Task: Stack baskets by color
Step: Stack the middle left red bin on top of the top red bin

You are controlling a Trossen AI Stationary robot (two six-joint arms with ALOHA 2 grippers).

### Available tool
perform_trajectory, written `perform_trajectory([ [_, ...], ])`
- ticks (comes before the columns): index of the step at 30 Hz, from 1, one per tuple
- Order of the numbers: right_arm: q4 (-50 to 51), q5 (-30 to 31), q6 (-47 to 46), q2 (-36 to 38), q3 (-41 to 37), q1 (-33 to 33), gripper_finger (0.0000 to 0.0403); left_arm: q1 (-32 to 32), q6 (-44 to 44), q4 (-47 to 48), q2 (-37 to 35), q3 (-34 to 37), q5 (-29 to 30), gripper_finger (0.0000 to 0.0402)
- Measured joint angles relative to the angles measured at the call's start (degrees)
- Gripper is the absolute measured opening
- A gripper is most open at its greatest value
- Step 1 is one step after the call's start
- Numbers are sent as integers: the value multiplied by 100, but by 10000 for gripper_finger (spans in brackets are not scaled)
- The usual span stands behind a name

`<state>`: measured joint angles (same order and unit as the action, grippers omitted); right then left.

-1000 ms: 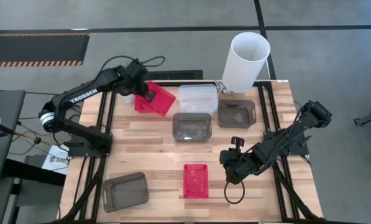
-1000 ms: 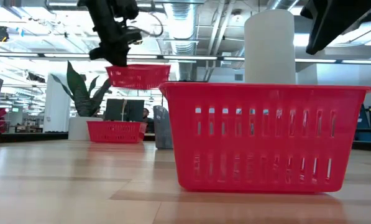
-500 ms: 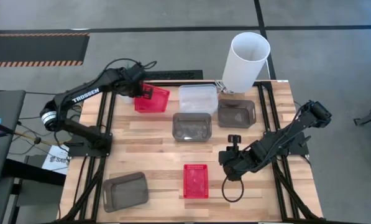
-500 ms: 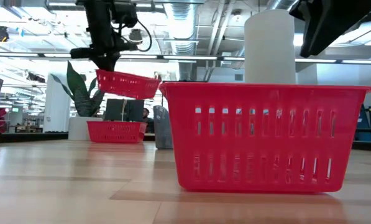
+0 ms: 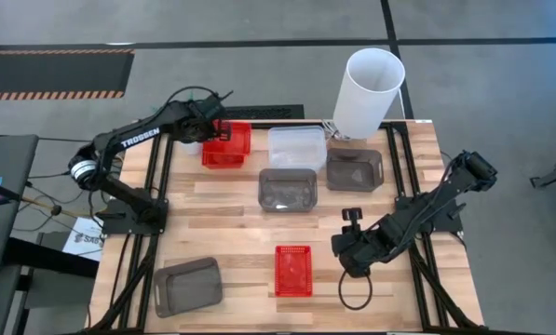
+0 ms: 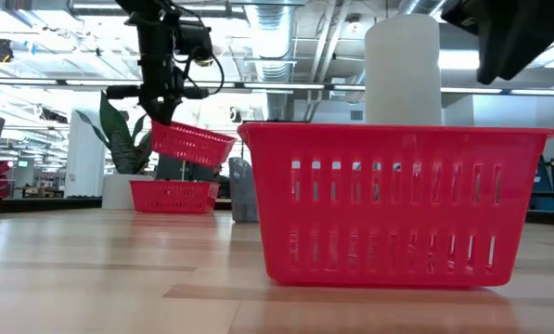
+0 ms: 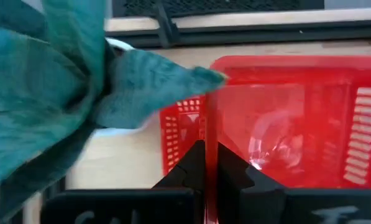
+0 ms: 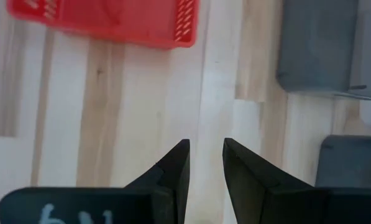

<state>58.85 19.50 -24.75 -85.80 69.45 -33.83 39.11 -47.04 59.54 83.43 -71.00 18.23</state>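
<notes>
The held red basket (image 6: 191, 144) hangs tilted in the air over the far left corner of the table, directly above a second red basket (image 6: 173, 196) that rests there — this vertical line-up is what the coming move depends on. The left gripper (image 7: 209, 163) is clenched on the basket's wall, and in the high view the two red shapes overlap almost fully. The right gripper (image 8: 205, 157), partly parted and empty, hovers over bare wood, well apart from this pair but near the third red basket (image 5: 293, 271).
</notes>
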Motion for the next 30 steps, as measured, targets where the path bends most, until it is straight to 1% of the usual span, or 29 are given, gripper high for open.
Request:
perform_trajectory([
  [2,91,-6,0,0,0,-49,116,36,-54,-3,1,141,26,0],
  [6,227,-4,-2,0,-4,-125,116,139,-122,-301,0,506,56,0],
  [13,221,-4,22,0,-4,-143,116,276,115,-1002,-2,957,58,0],
  [16,220,-6,59,0,-4,-119,116,368,228,-1104,-2,1060,-181,0],
  [23,197,-6,89,0,-4,42,116,403,374,-1116,-2,1136,-195,1],
  [26,197,-7,117,0,-4,109,116,403,441,-1109,-2,1136,-273,13],
  [30,188,-10,126,0,-4,178,116,403,458,-1093,-2,1136,-403,46],
])
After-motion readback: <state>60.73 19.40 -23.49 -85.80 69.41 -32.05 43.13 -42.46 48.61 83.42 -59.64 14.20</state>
